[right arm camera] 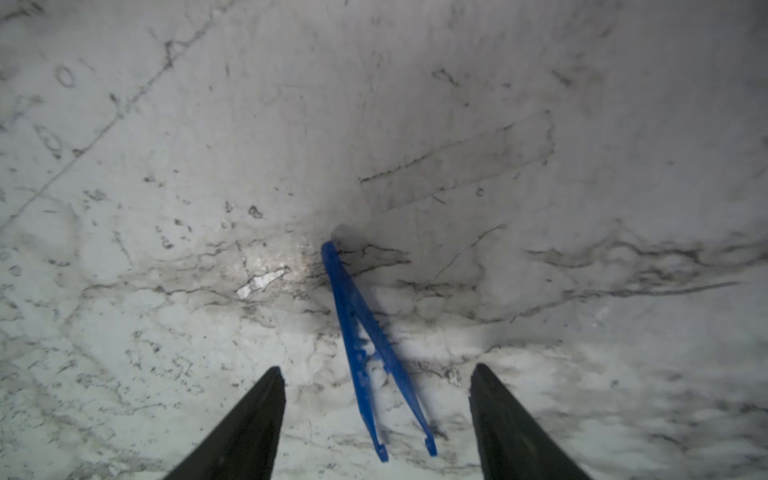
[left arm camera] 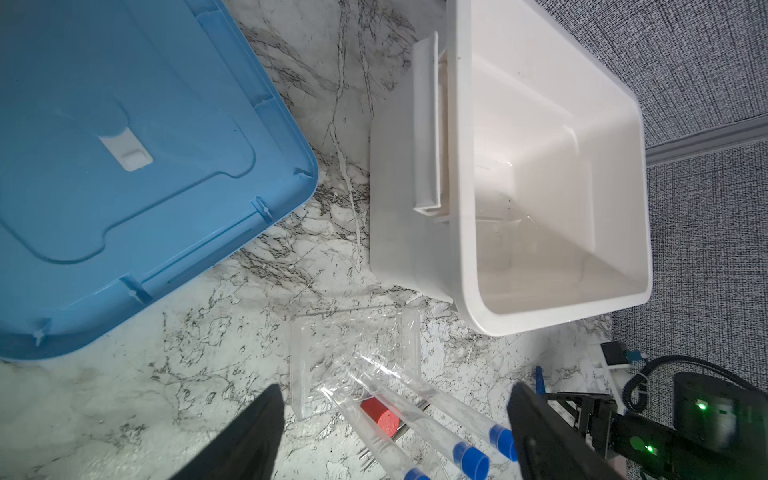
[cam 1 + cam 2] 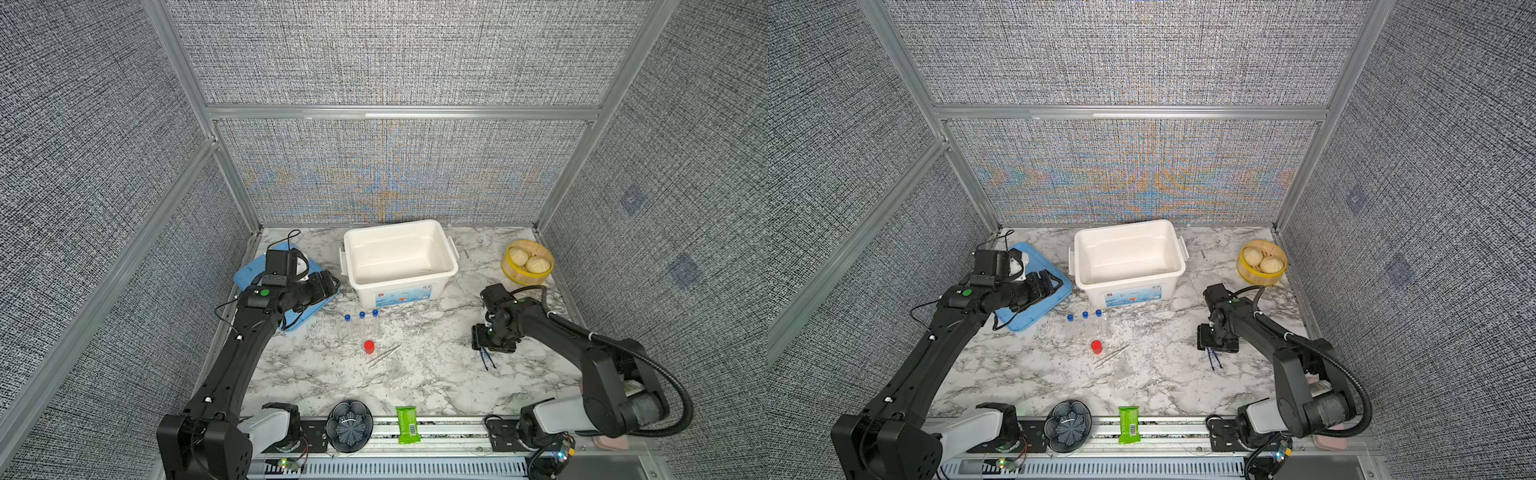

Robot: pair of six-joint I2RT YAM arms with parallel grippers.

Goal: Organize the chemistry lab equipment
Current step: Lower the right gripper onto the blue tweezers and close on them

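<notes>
Marble desk (image 1: 166, 166): right gripper (image 1: 377, 369) is hovering spread, dark blue tweezers (image 1: 345, 299) between its jaws; should pinch both legs squarely.

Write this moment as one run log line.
right end effector: open, straddling dark blue plastic tweezers, not gripping | left end effector: open, empty
</notes>
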